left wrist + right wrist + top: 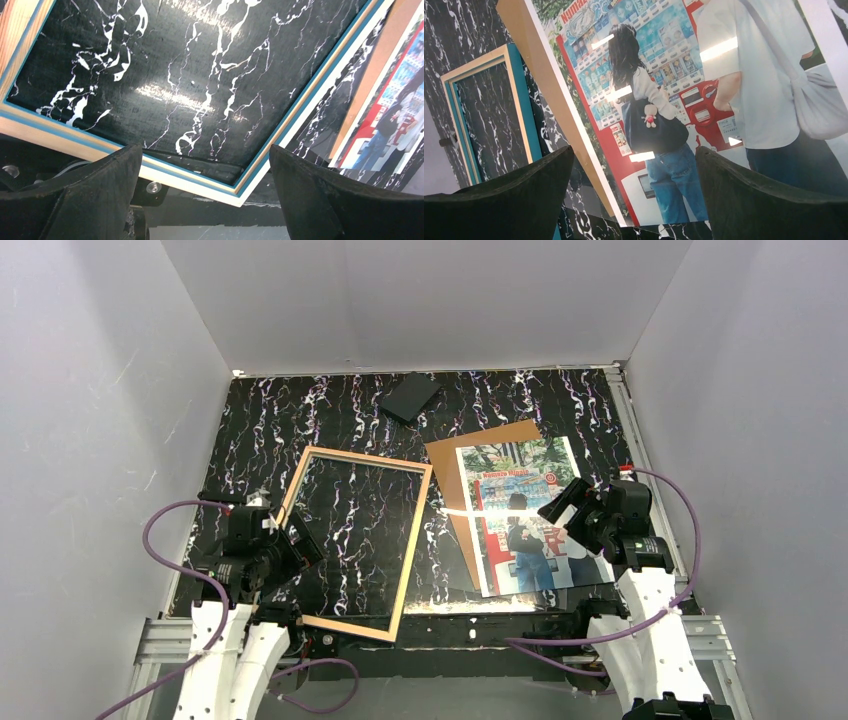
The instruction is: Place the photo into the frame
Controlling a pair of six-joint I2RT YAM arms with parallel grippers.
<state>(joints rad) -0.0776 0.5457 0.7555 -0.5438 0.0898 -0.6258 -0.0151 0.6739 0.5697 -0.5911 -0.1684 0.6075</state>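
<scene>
Right gripper (565,508) wide open, empty. Top view: photo (510,475) lies under it, long axis running away; frame (414,540) left of it, under the left gripper (295,545), equally wide. Left wrist: frame's near corner between the jaws. Right wrist: photo straight below, nearer this gripper than the left.

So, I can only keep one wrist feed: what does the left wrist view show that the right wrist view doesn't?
Only left wrist: the open left gripper and a close-up corner of the frame. Only right wrist: the open right gripper and the figure with the grey shoulder bag in the photo. Both: frame, photo, brown backing board, marbled table.
</scene>
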